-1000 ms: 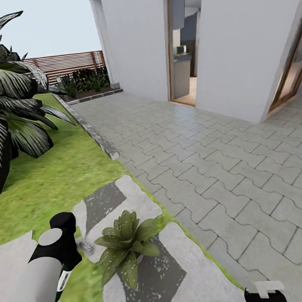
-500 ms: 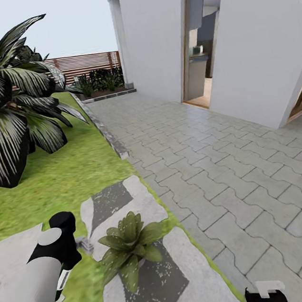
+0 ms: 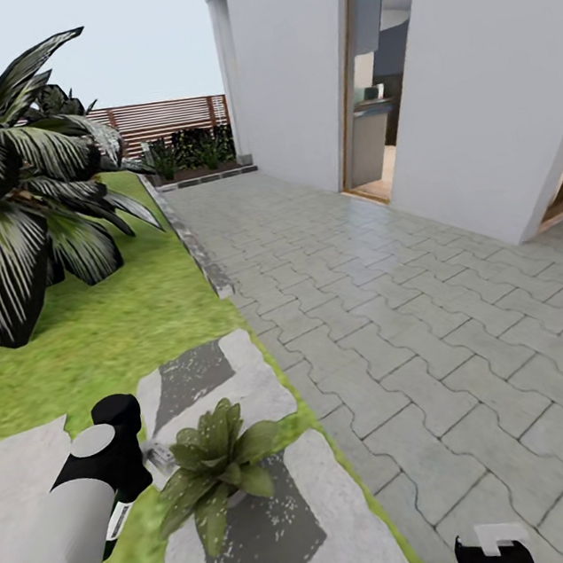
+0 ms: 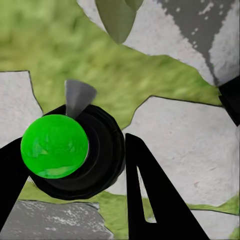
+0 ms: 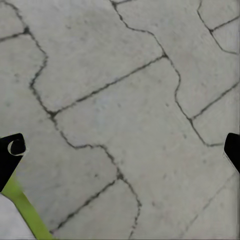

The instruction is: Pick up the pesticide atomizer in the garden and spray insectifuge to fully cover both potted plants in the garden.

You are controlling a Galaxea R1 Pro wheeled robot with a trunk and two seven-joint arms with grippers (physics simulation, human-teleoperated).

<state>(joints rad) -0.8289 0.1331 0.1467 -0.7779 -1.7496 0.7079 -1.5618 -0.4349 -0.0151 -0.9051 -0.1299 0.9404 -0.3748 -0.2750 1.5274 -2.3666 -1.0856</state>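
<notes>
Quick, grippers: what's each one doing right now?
Left gripper: shut on the atomizer.
Right gripper: open, holding nothing, over the paving.

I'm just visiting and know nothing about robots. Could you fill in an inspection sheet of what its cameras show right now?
Surface: green lawn with pale grey-patched stepping stones, beside grey interlocking paving.
Job's things: small green pointed-leaf potted plant on the stones; black sprayer with green round top and grey nozzle.
Clutter: nothing seen.
Grippers: left tool shut on the sprayer; right tool open above the paving.
Cables: nothing seen.
Surroundings: big dark palm, brown slatted fence, white house wall with an open doorway.
</notes>
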